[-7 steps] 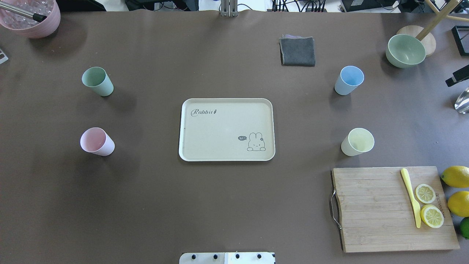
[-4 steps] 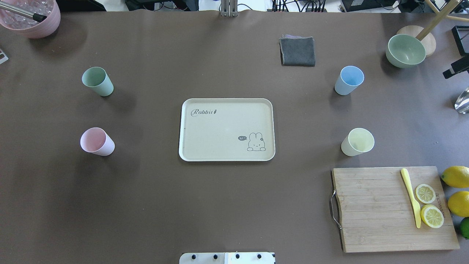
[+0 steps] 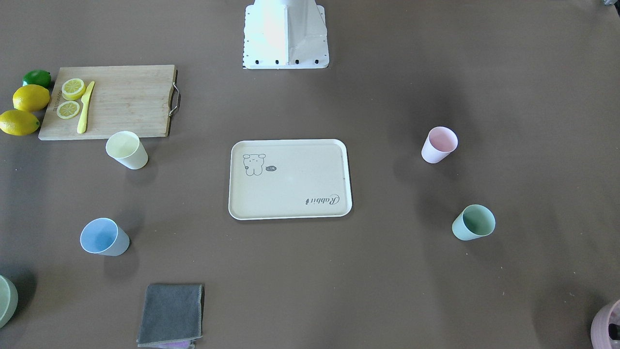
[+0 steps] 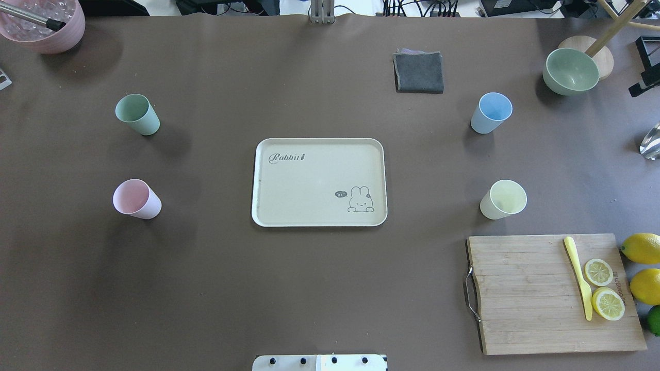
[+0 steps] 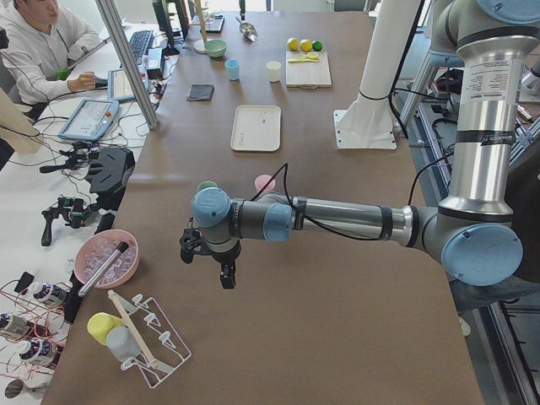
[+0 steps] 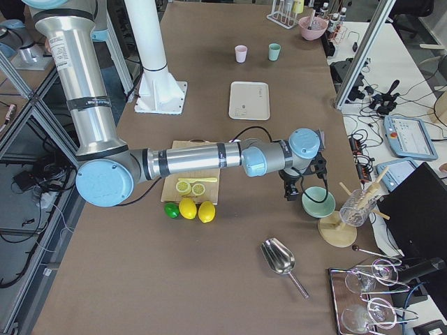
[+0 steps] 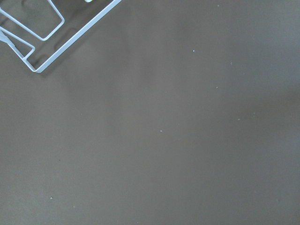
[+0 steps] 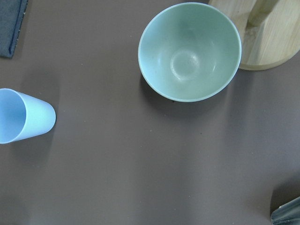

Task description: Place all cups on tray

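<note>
The cream tray [image 4: 309, 180] lies at the table's middle with nothing on it. Four cups stand upright on the table around it: mint green [image 4: 137, 114] and pink [image 4: 136, 199] on the left, blue [image 4: 491, 113] and yellow [image 4: 503, 199] on the right. The blue cup [image 8: 23, 123] also shows at the left edge of the right wrist view. My left gripper [image 5: 208, 263] hovers over bare table far left of the cups, near a wire rack [image 7: 70, 44]. My right gripper [image 6: 293, 192] hovers by the green bowl [image 8: 190, 51]. Both are open.
A wooden cutting board [image 4: 521, 293] with a yellow knife and lemon slices lies front right, with lemons [image 4: 642, 247] beside it. A grey cloth [image 4: 418, 72], a wooden stand [image 8: 267, 33], a metal scoop [image 4: 650, 141] and a pink ribbed pot [image 4: 44, 26] sit along the far edge.
A black part of the right arm at the overhead view's right edge has moved farther from the robot. The cups and the tray have not moved.
</note>
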`<action>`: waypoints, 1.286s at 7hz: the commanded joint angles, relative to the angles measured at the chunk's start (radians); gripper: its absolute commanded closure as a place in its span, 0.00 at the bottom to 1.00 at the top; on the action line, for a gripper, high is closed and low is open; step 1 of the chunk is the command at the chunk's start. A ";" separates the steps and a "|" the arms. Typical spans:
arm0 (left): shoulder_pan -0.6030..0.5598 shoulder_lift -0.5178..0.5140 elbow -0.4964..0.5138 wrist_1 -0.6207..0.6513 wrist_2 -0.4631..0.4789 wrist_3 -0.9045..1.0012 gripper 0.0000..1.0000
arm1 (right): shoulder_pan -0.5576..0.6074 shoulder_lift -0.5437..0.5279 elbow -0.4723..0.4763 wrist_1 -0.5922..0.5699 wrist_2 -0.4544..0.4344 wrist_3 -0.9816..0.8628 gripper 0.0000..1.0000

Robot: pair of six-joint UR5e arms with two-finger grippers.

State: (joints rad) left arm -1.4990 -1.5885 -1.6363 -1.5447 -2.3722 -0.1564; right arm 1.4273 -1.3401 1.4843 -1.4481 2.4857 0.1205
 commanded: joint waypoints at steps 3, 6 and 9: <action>0.000 0.001 -0.031 -0.037 -0.002 -0.009 0.02 | -0.001 -0.008 0.030 0.000 -0.005 0.024 0.00; 0.016 -0.013 -0.053 -0.150 -0.007 -0.081 0.02 | -0.129 -0.011 0.157 0.003 -0.024 0.274 0.00; 0.181 -0.050 -0.117 -0.236 0.001 -0.295 0.03 | -0.293 -0.062 0.298 0.009 -0.071 0.410 0.01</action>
State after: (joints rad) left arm -1.3814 -1.6201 -1.7273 -1.7650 -2.3751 -0.3550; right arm 1.1948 -1.3804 1.7335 -1.4408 2.4258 0.4925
